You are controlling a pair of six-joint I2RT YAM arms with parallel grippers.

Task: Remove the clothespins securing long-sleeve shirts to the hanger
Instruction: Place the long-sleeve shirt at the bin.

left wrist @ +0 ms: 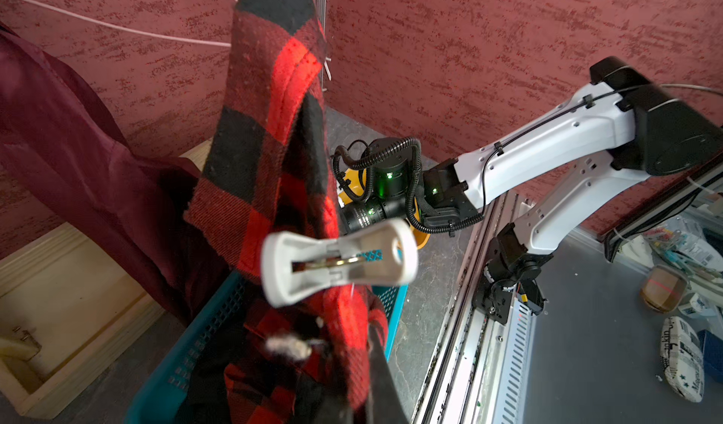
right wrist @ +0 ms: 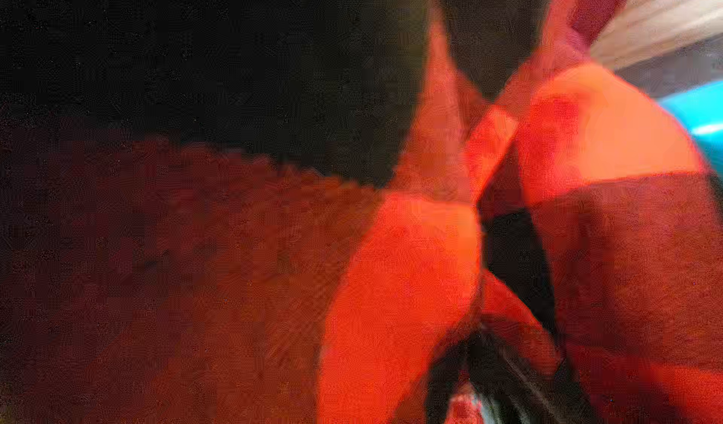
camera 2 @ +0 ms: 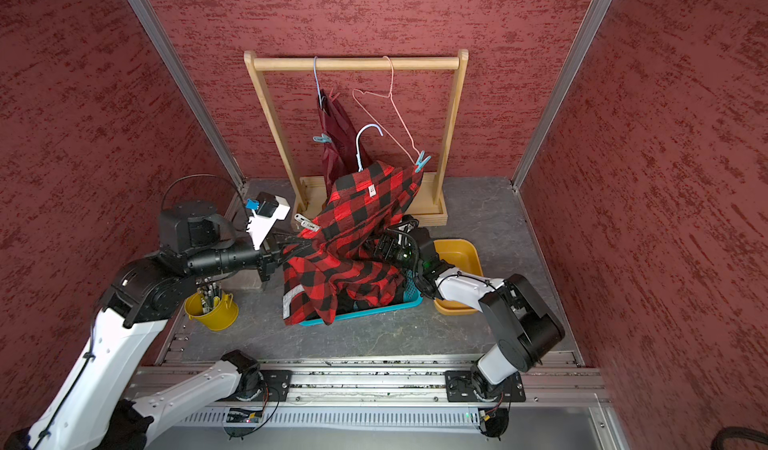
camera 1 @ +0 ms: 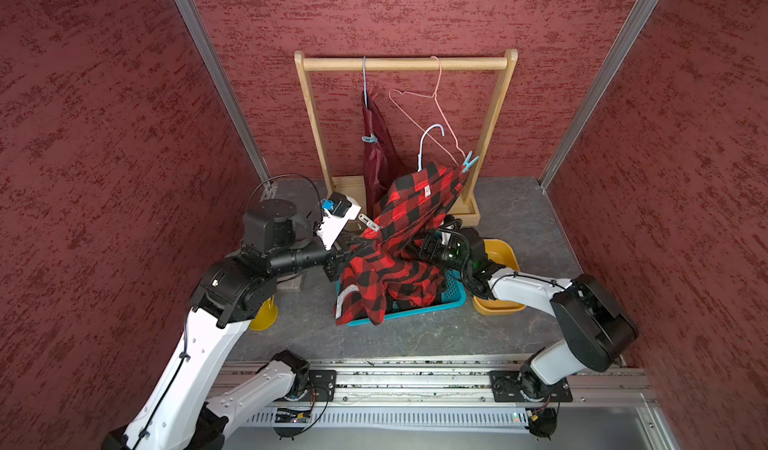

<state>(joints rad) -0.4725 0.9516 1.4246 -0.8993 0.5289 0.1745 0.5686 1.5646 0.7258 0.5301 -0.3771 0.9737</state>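
The red-and-black plaid shirt (camera 1: 407, 236) sags off a pale blue hanger (camera 1: 428, 140) whose hook hangs free of the rail, and drapes into the basket. A white clothespin (camera 1: 369, 222) (left wrist: 338, 261) grips its edge, just above my left gripper (camera 1: 351, 250), which is shut on the plaid cloth. A teal clothespin (camera 1: 469, 162) sits at the shirt's far shoulder by the pink wire hanger (camera 1: 432, 107). Another teal clothespin (camera 1: 369, 139) holds the maroon shirt (camera 1: 376, 153) on the rail. My right wrist (camera 1: 449, 252) reaches under the plaid; its jaws are buried in cloth.
The wooden rack (camera 1: 405, 64) stands at the back wall. A teal basket (camera 1: 451, 298) lies under the plaid shirt, with a yellow tray (camera 1: 500, 257) to its right. A yellow bucket (camera 2: 214, 309) of pens stands below my left arm.
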